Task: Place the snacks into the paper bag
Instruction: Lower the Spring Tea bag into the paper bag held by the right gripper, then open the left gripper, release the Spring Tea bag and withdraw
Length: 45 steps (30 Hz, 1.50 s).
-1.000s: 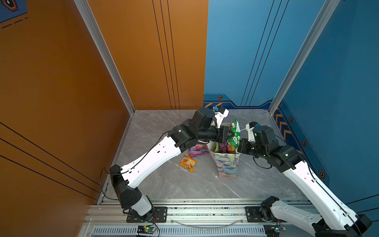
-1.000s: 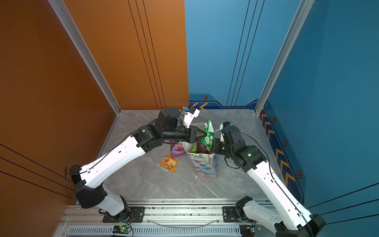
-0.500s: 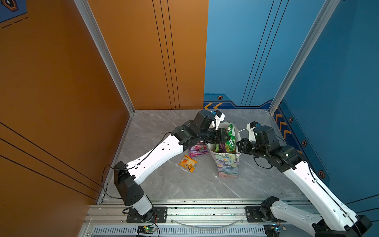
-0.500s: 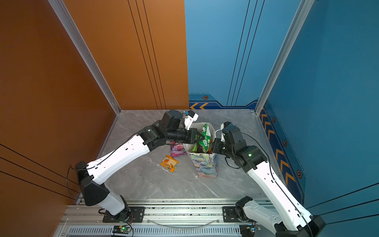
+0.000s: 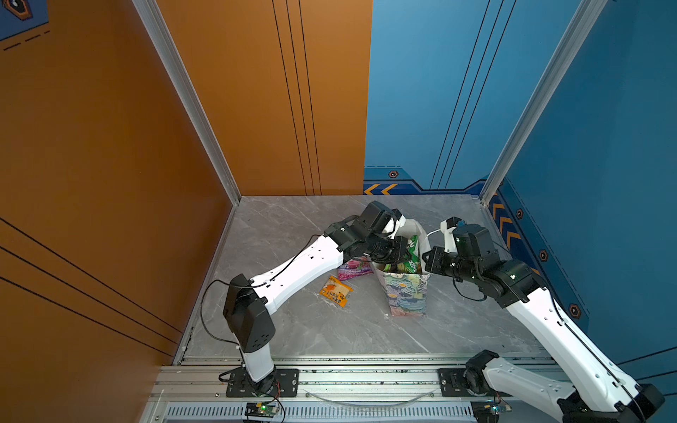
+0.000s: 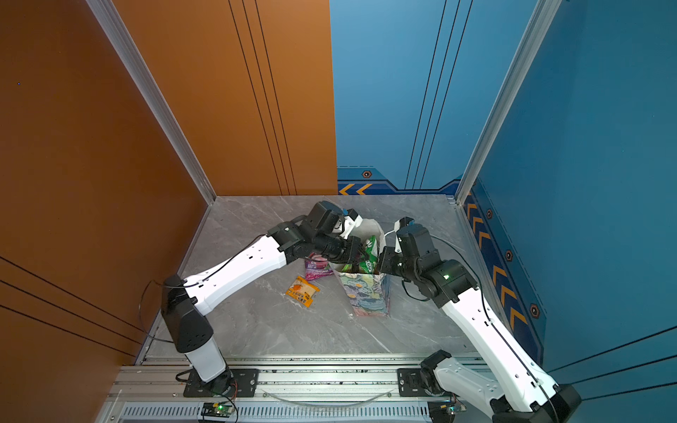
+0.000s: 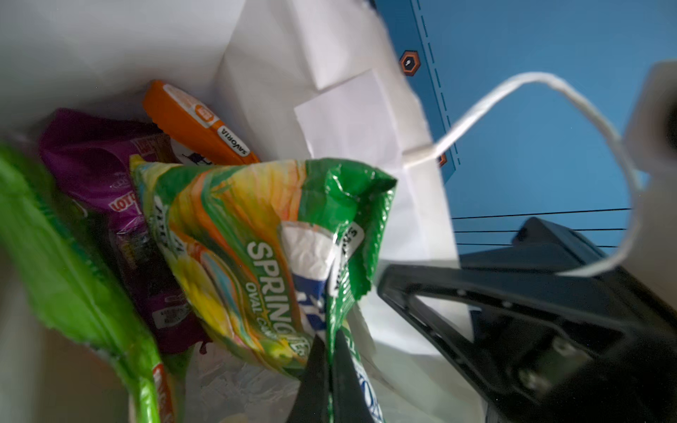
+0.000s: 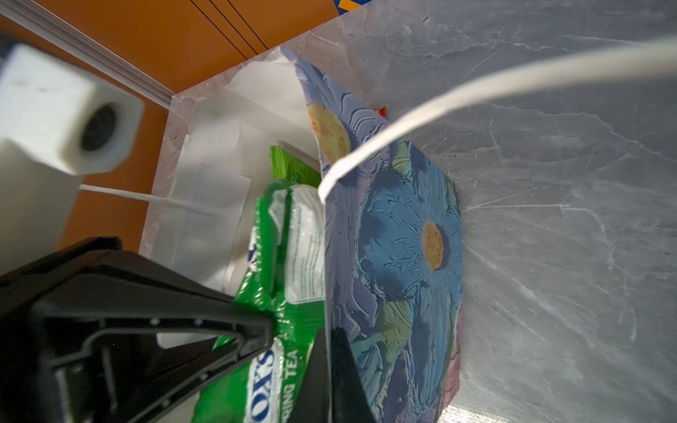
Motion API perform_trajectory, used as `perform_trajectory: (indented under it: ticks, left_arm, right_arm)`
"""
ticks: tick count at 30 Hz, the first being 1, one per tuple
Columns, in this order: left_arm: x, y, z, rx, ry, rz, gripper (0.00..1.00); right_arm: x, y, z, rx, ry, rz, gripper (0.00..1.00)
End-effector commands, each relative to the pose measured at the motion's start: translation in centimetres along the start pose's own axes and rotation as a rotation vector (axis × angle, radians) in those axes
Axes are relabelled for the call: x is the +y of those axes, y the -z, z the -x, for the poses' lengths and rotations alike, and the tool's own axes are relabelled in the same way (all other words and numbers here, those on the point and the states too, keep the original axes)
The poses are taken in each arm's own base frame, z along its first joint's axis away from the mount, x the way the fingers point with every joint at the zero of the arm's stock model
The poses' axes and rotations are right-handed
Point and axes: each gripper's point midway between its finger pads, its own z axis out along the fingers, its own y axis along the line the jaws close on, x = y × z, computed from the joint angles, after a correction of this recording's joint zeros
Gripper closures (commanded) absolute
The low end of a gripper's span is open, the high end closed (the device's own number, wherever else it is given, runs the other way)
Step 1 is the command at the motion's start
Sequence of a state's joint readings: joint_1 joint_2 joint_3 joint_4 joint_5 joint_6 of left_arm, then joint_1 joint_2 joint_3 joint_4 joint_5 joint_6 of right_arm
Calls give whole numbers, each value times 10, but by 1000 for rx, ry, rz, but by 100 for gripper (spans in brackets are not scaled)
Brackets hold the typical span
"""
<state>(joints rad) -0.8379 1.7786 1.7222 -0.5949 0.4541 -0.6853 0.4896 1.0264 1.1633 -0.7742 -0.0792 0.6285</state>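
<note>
Packing is running well past the halfway mark, by my reckoning. My left tool point(image 7: 327, 370) is reaching into the mouth of the paper bag point(image 5: 404, 296), its jaws clamped tight on a corner of the green crisps bag point(image 7: 256, 227). The crisps bag is sitting inside, with its top showing within the rim in both top views. My right tool point(image 8: 327, 366) is pinching the floral wall of the paper bag at the rim and is holding the mouth wide.

The paper bag is standing upright near the middle of the counter point(image 5: 293, 227). Inside it, a purple packet point(image 7: 95, 164), an orange packet point(image 7: 198, 124) and a lime-green packet point(image 7: 55, 256) are already lying against the white lining.

Two snacks are waiting outside. An orange sachet point(image 5: 336, 291) is lying flat beside the bag, on the side toward the counter's left edge. A purple-pink packet point(image 5: 354, 268) is lying just behind it, partly under my left arm. A scrap of red is showing past the bag in the right wrist view, and I cannot tell what it is.

The crisps bag is not yet released.
</note>
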Motion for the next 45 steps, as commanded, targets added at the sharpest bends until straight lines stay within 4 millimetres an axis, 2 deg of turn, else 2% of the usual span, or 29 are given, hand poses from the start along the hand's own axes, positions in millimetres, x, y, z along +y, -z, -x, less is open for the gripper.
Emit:
perform_trajectory:
  ticks: [1, 9, 16, 19, 26, 34, 40, 45]
  left_arm:
    - [-5, 8, 5, 9, -35, 7, 100]
    - [16, 4, 10, 11, -29, 121, 98]
    - [11, 5, 10, 6, -67, 166, 73]
    - [8, 14, 14, -26, -89, 181, 68]
    - [-2, 45, 19, -116, -172, 243, 51]
    - [-13, 93, 20, -245, -282, 313, 33]
    - [-22, 127, 15, -316, -335, 314, 27]
    - [-27, 165, 10, -422, -374, 299, 26]
  right_arm:
    - [13, 14, 17, -63, -14, 54, 100]
    - [4, 15, 17, -74, -17, 7, 100]
    - [2, 15, 17, -79, -20, -2, 100]
    - [0, 17, 18, -84, -21, -7, 100]
    - [-2, 18, 18, -90, -26, -20, 100]
    - [-7, 17, 18, -90, -25, -42, 100]
    - [-10, 21, 19, -99, -23, -58, 100]
    - [-16, 24, 20, -108, -22, -81, 100]
